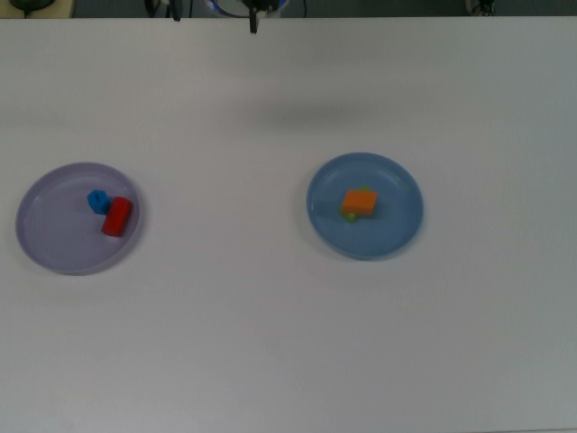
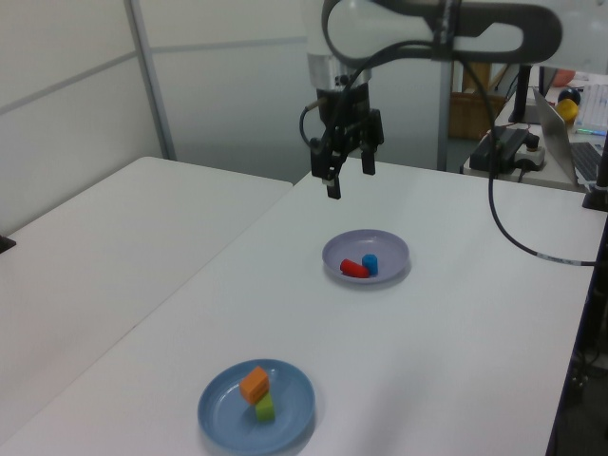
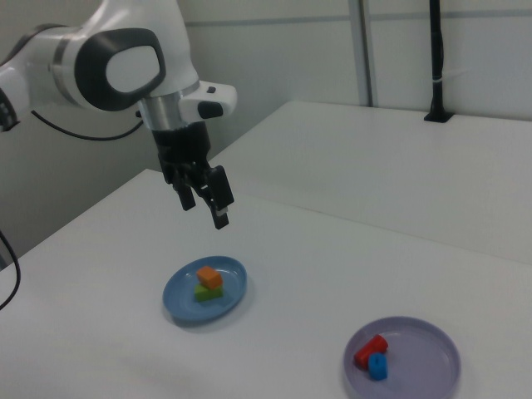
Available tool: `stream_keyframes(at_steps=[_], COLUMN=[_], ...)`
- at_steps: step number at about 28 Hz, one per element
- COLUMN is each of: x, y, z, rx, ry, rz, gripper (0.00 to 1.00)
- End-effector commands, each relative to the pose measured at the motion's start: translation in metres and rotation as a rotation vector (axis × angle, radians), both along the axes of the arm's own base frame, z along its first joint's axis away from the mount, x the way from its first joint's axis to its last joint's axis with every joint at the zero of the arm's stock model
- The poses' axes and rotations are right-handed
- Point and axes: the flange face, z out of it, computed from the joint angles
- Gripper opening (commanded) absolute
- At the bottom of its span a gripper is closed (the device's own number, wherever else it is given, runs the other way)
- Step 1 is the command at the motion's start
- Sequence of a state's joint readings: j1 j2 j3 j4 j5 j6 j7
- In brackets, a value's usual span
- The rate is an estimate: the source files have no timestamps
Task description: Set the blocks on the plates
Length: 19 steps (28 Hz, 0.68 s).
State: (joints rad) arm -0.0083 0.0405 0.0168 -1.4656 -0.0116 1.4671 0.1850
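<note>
The pale lavender plate (image 1: 52, 230) holds the blue hexagonal block (image 1: 96, 199) and the red cylinder (image 1: 117, 216), which touch each other. On the blue plate (image 1: 398, 194) the orange wedge (image 1: 360, 202) sits on top of the green bar (image 1: 348, 216), which mostly hides under it. My gripper (image 2: 350, 179) hangs open and empty high above the table, beyond the lavender plate (image 2: 390, 249) in the left view. In the right view the gripper (image 3: 204, 209) hovers above and behind the blue plate (image 3: 178, 300). Only a fingertip (image 1: 253, 23) shows at the top view's upper edge.
A second white table (image 2: 85, 237) adjoins at the left view's left. A black cable (image 2: 503, 228) loops from the arm over the left view's right side. A black pole (image 3: 436, 58) stands on the far table in the right view.
</note>
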Motion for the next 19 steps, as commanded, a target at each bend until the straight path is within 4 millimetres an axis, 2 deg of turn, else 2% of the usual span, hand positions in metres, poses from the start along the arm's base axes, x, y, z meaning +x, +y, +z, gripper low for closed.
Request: stream_keyframes(at_steps=[1,19], x=[-0.0084,0.0004], y=[0.0049,0.0021], z=[-0.0001,-0.0017], rx=[0.015,0.013], ry=[0.012,-0.037], rz=[0.000,0.021], gripper=[1.00,1.00])
